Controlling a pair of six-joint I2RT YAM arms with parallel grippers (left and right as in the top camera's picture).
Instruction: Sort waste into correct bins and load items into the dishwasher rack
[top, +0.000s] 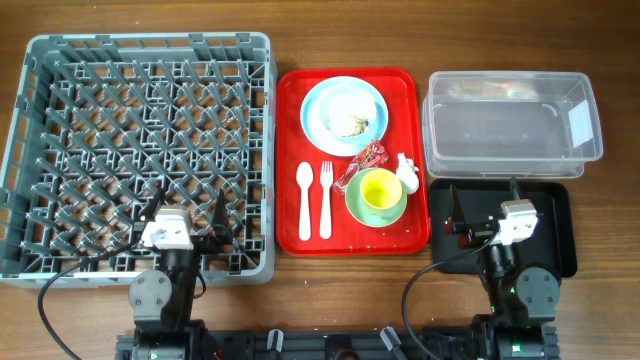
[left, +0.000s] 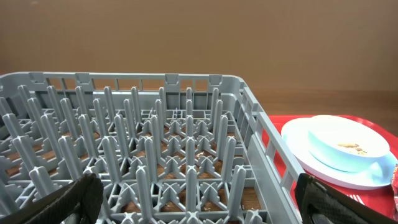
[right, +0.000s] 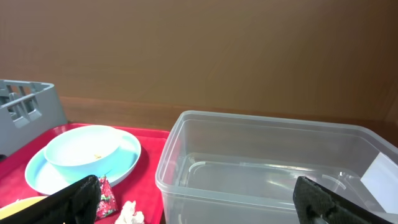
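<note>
The grey dishwasher rack (top: 150, 42) fills the left. My left gripper (top: 188, 212) is open and empty over its near edge; the left wrist view (left: 199, 205) shows pegs (left: 155, 143) between the fingers. A pale-blue plate (top: 322, 92) holds a teal bowl (top: 345, 110) with food scraps (top: 355, 125). A red wrapper (top: 362, 165), a white tissue (top: 408, 172), a yellow cup (top: 380, 190) in a teal bowl (top: 358, 208), a white spoon (top: 305, 200) and a fork (top: 325, 200) lie nearby. My right gripper (top: 484, 200) is open and empty over the black tray (top: 555, 215), facing the clear tub (top: 510, 125).
All the dishes and waste sit on a red tray (top: 290, 150) between the rack and the bins. The right wrist view shows the tub (right: 267, 168), the plate (right: 127, 158), the wrapper (right: 107, 196) and the tissue (right: 129, 214). The tub holds nothing visible.
</note>
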